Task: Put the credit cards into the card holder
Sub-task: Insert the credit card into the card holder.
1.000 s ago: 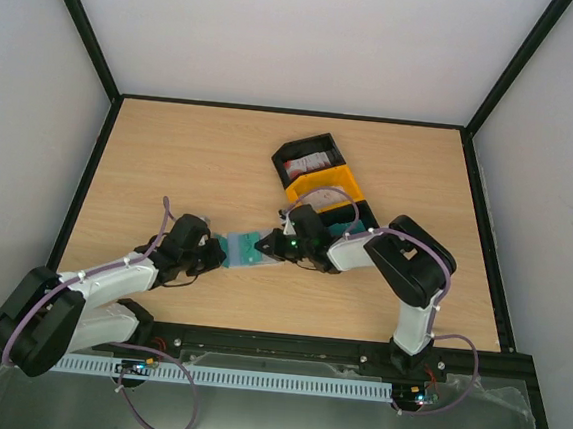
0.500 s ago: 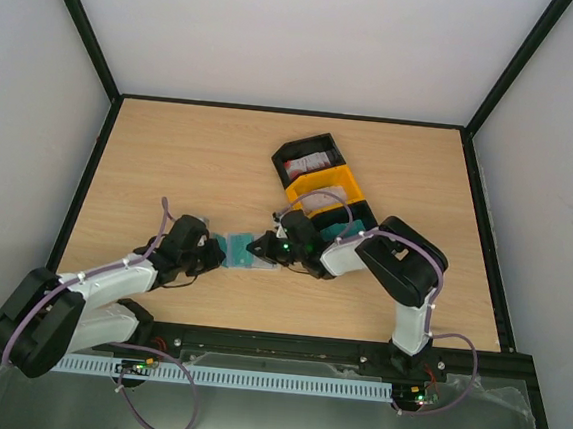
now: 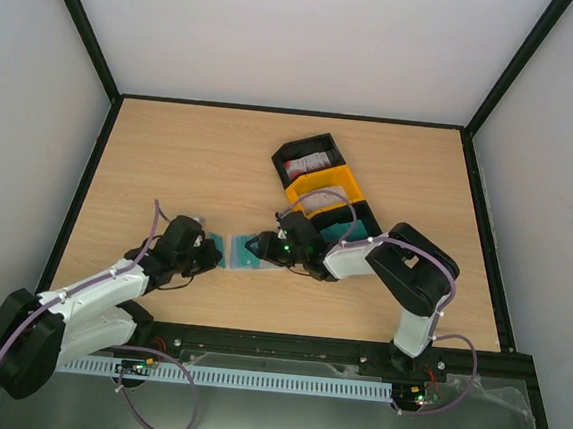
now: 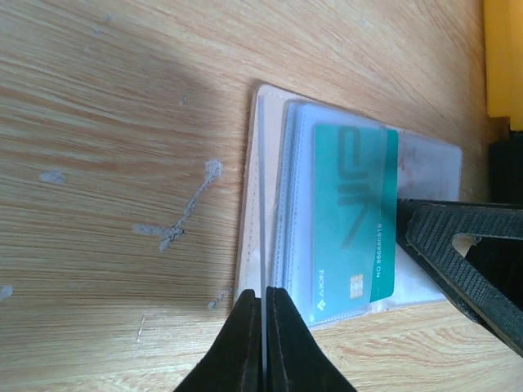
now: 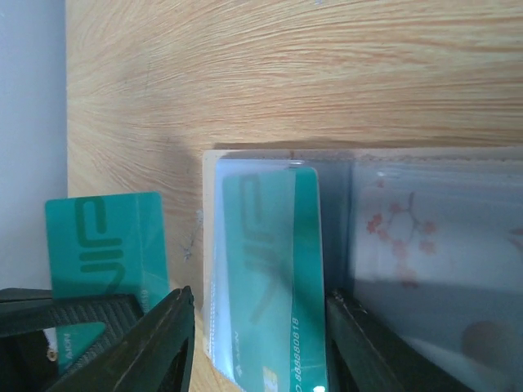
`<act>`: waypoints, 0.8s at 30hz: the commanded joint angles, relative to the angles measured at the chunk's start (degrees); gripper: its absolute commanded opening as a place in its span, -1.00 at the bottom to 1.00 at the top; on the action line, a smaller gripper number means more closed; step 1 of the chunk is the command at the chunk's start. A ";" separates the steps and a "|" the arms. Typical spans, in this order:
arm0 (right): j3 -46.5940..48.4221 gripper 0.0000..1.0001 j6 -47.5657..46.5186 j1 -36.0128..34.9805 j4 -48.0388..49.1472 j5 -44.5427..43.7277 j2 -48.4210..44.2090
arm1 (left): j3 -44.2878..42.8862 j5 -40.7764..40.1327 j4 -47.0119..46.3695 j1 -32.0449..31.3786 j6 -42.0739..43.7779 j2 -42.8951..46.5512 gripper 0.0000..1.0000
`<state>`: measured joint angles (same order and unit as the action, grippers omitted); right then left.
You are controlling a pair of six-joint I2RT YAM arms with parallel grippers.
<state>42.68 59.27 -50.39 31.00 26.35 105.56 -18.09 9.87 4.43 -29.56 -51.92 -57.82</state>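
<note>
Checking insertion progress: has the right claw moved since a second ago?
Yes. The right claw has begun to open over the card holder.

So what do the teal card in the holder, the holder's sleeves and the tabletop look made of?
The teal card is likely glossy plastic: thin, with printed lettering and a chip. The card holder has clear soft plastic sleeves, since the card shows through hazily; its beige cover could be leatherette. The table looks like matte wood-grain, probably laminate.
</note>
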 commanded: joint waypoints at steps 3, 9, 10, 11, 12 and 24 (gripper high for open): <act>1.77 -0.06 -4.89 -0.63 -11.87 -4.26 -3.23 | -2.58 -2.82 6.26 0.05 -0.10 1.81 -0.95; 5.33 0.03 -7.72 -1.27 -21.68 -7.94 -5.03 | -2.32 -0.51 4.46 0.03 0.58 -1.38 -0.95; 5.67 0.03 -7.90 -1.35 -22.95 -8.55 -5.42 | -2.28 0.26 3.80 0.04 0.66 -1.78 -0.95; 6.07 0.04 -8.07 -1.30 -24.45 -9.10 -5.60 | -2.33 0.99 3.23 0.03 0.72 -2.24 -0.95; 6.33 0.04 -8.25 -1.37 -25.39 -9.72 -5.88 | -2.31 1.63 2.73 0.03 0.81 -2.67 -0.95; 8.56 0.17 -11.37 -3.01 -33.22 -16.63 -7.60 | -2.06 7.13 -1.57 0.01 1.30 -6.20 -0.95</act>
<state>49.93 50.02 -52.38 3.53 14.70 100.07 -19.57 14.17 4.82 -29.56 -51.37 -63.24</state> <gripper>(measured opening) 0.569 0.028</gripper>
